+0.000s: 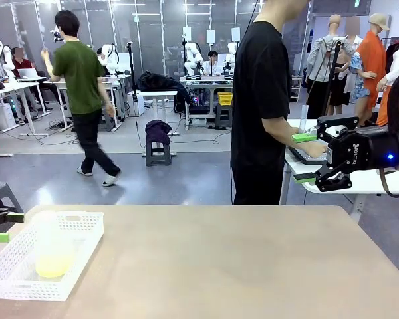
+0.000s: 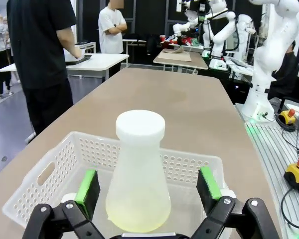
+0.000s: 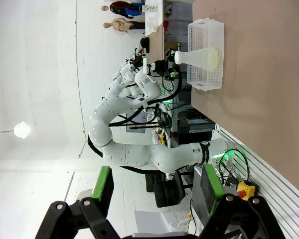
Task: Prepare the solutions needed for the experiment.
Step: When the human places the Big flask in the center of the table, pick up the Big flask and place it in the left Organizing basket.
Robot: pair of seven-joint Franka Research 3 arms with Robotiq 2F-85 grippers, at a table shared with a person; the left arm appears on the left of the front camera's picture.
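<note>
A frosted conical flask (image 1: 52,242) stands upright in a white perforated basket (image 1: 80,256) at the table's front left. A shallow layer of pale yellow-green solution (image 1: 53,264) lies in its bottom. My left gripper (image 1: 3,226) is open at the basket's left end, short of the flask. In the left wrist view the flask (image 2: 139,179) with the solution (image 2: 138,216) stands ahead, framed by the green pads (image 2: 87,185), which do not touch it. My right gripper (image 1: 312,157) hangs open and empty, high at the right. The right wrist view shows its open gripper (image 3: 157,186), with the flask (image 3: 197,57) far off.
The tabletop (image 1: 239,266) stretches bare to the right of the basket. A person in a black shirt (image 1: 263,100) stands beyond the far edge, turned to a white side table (image 1: 359,179). In the left wrist view, the basket's near rim (image 2: 30,199) lies below the fingers.
</note>
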